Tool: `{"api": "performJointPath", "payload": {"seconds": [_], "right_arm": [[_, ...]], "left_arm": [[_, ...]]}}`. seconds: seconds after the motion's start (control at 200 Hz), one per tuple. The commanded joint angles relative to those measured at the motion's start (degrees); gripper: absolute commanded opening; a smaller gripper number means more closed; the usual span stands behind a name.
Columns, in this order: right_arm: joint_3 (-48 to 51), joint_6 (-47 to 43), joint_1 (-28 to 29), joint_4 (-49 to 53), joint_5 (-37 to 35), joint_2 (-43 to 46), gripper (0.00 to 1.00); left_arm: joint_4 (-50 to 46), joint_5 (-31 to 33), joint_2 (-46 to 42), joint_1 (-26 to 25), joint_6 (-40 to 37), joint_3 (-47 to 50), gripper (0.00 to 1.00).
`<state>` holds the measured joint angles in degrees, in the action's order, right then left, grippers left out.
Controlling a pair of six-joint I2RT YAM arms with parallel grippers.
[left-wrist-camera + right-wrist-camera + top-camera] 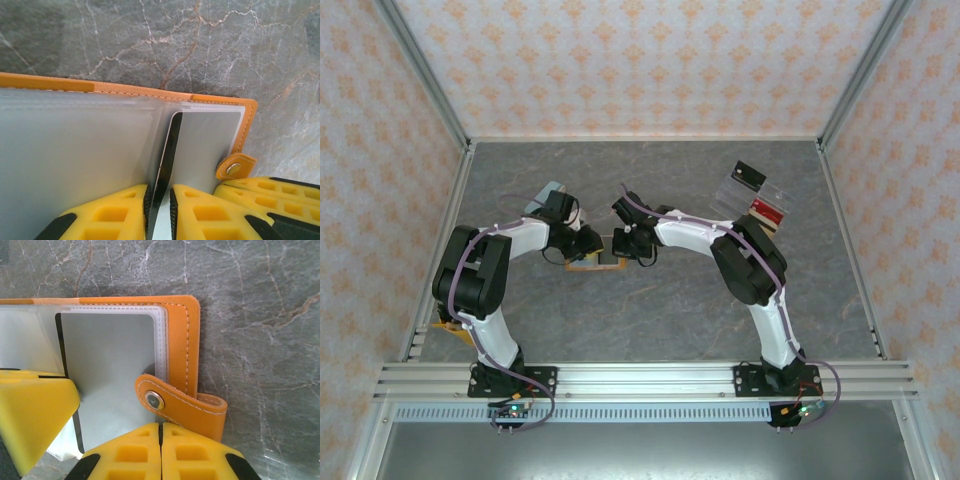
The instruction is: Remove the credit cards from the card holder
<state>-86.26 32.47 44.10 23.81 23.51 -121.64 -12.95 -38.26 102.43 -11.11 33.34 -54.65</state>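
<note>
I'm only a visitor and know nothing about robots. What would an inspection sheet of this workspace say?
Surface: grey marbled table.
Job's things: orange card holder lies open; one card lies flat in its pocket; a red card lies on the clear tray.
Clutter: black block on the tray; pale-blue box behind the left arm.
Grippers: left fingers are partly open at the card's edge; right fingers are shut, beside the holder's snap strap.
Cables: purple cables run along both arms.
Surroundings: patterned walls, metal frame.
</note>
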Motion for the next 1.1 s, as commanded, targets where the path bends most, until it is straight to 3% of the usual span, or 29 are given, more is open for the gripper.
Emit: {"api": "performJointPath", "payload": {"seconds": [0.0, 0.45, 1.096], "right_arm": [[-0.1, -0.3, 0.5, 0.4, 1.4, -3.3, 0.07], [-1.0, -0.2, -0.2, 3.3, -1.5, -4.0, 0.05], [-2.2, -0.1, -0.5, 6.9, -4.5, -5.9, 0.04]], "left_arm": [[0.2, -3.9, 0.5, -0.2, -2.4, 1.5, 0.22], [8.0, -11.2, -1.8, 2.1, -0.4, 5.3, 0.16], [13.8, -15.2, -3.0, 3.8, 0.8, 8.4, 0.13]]}}
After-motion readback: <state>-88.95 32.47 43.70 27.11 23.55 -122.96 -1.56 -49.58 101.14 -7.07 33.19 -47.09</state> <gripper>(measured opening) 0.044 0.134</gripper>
